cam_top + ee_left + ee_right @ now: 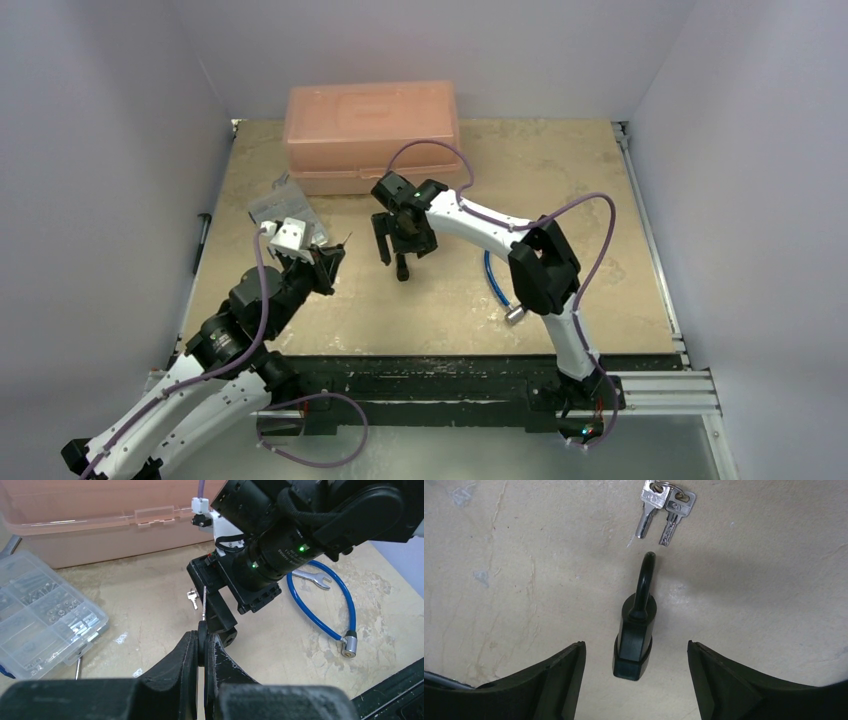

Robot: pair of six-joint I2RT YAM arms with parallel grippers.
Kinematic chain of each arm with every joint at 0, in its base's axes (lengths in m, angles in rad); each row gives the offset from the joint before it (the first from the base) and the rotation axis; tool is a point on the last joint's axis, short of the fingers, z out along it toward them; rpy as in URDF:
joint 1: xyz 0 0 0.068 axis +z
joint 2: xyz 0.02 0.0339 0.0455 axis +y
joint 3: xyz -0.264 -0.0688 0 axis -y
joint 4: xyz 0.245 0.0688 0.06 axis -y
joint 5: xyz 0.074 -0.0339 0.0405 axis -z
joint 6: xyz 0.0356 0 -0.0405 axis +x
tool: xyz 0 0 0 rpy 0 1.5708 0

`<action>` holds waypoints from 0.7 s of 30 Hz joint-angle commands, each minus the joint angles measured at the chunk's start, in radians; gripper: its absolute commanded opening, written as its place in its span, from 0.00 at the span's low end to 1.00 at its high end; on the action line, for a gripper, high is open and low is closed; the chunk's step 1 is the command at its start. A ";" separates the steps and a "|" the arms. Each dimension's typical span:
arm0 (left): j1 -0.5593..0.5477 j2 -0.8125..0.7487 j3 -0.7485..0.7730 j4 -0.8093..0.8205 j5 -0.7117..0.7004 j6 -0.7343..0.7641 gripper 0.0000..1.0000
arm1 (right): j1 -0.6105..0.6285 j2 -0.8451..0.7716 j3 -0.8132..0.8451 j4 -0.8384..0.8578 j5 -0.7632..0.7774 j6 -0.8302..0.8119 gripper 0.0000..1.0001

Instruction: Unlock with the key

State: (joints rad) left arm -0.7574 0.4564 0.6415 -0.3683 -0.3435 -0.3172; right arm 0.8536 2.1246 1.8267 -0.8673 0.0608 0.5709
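Left gripper [202, 647] pinches the key [202, 630] by its black head, blade up. Tiny, light, slick (likely to twist), so you should grip the head flat. Right gripper [635, 647] gapes astride the padlock [634, 640], untouched on the table.

The padlock [635, 635] lies on the table [524, 555], near the key bunch [665, 507].
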 commanded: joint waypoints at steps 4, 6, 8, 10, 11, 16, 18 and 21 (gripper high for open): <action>0.003 -0.010 0.017 0.005 -0.002 0.021 0.00 | 0.010 0.031 0.057 0.002 0.042 0.044 0.78; 0.004 -0.011 0.017 0.004 -0.003 0.021 0.00 | 0.010 0.044 0.059 0.006 0.052 0.056 0.75; 0.003 -0.011 0.018 0.002 -0.003 0.021 0.00 | 0.010 0.054 0.062 0.008 0.059 0.069 0.71; 0.004 -0.010 0.019 0.000 -0.004 0.019 0.00 | 0.010 0.063 0.063 0.014 0.060 0.077 0.69; 0.004 -0.010 0.021 -0.002 -0.005 0.020 0.00 | 0.010 0.064 0.063 0.016 0.062 0.082 0.68; 0.004 -0.012 0.023 -0.007 -0.009 0.016 0.00 | 0.010 0.078 0.064 0.025 0.074 0.094 0.63; 0.004 -0.014 0.023 -0.008 -0.009 0.017 0.00 | 0.010 0.082 0.064 0.027 0.074 0.101 0.62; 0.004 -0.013 0.023 -0.008 -0.009 0.017 0.00 | 0.011 0.088 0.056 0.031 0.075 0.113 0.58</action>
State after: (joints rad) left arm -0.7574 0.4503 0.6418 -0.3870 -0.3447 -0.3176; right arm 0.8589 2.2066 1.8530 -0.8501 0.1127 0.6521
